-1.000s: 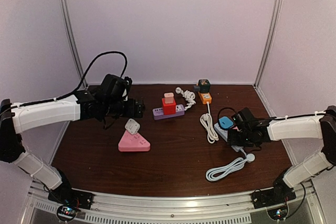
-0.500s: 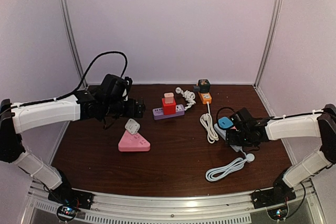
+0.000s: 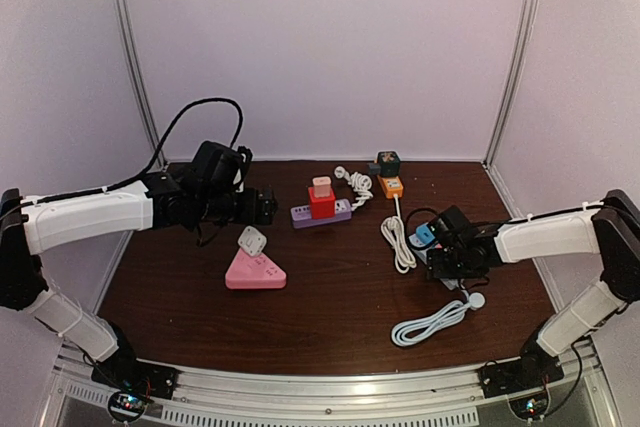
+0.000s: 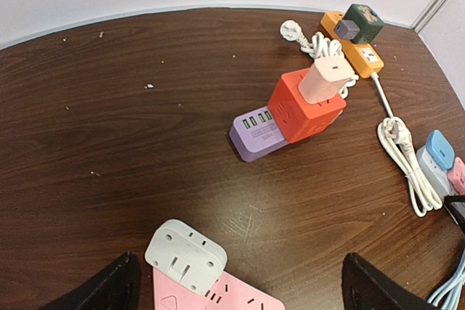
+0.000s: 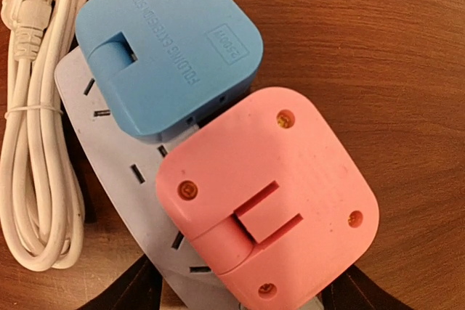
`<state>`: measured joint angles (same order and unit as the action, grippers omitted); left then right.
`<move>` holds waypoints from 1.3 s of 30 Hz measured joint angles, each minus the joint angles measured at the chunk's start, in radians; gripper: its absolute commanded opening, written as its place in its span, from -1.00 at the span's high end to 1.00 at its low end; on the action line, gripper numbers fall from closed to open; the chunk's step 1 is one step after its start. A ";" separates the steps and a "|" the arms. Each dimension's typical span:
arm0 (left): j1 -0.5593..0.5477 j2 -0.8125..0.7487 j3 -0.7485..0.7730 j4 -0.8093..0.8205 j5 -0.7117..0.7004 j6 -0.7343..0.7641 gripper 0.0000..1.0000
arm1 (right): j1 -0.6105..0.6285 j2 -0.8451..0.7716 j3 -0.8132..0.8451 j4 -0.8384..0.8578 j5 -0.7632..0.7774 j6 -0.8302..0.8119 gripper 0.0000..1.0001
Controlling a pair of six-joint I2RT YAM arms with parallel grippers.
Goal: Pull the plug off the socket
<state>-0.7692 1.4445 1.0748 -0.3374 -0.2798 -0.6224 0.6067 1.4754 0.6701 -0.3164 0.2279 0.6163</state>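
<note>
Right wrist: one blue plug (image 5: pixel 166 52), one pink plug (image 5: pixel 269 197), one socket (image 5: pixel 109 147)

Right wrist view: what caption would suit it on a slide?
Right gripper open around pink plug, beside blue plug on power strip.

Table (image 3: pixel 330 307): wedge socket (image 3: pixel 255 273) left of centre, adapter (image 3: pixel 252 241) on its back part.
Mid strip (image 3: pixel 303 215) behind centre; cube (image 3: pixel 321 204) on it, charger (image 3: pixel 321 187) on cube.
Back strip (image 3: pixel 391 187) near back edge, right of mid strip; block (image 3: pixel 387 163) on its far end.
Cord bundle (image 3: pixel 357 184) between those strips.
Right strip (image 5: pixel 109 157) toward right edge; first plug (image 5: pixel 167 49) and second plug (image 5: pixel 269 201) on it, touching.
Cord coil (image 3: pixel 398 242) just left of right strip.
Cable coil (image 3: pixel 430 322) before it, nearer front edge.
</note>
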 measured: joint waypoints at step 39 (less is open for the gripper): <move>0.002 0.000 0.000 0.016 0.006 0.011 -0.95 | 0.067 -0.045 -0.002 -0.061 -0.055 0.105 -0.22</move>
<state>-0.7673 1.4445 1.0748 -0.3210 -0.2737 -0.6109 0.6735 1.4307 0.6685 -0.3779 0.1734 0.7212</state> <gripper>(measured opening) 0.976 0.630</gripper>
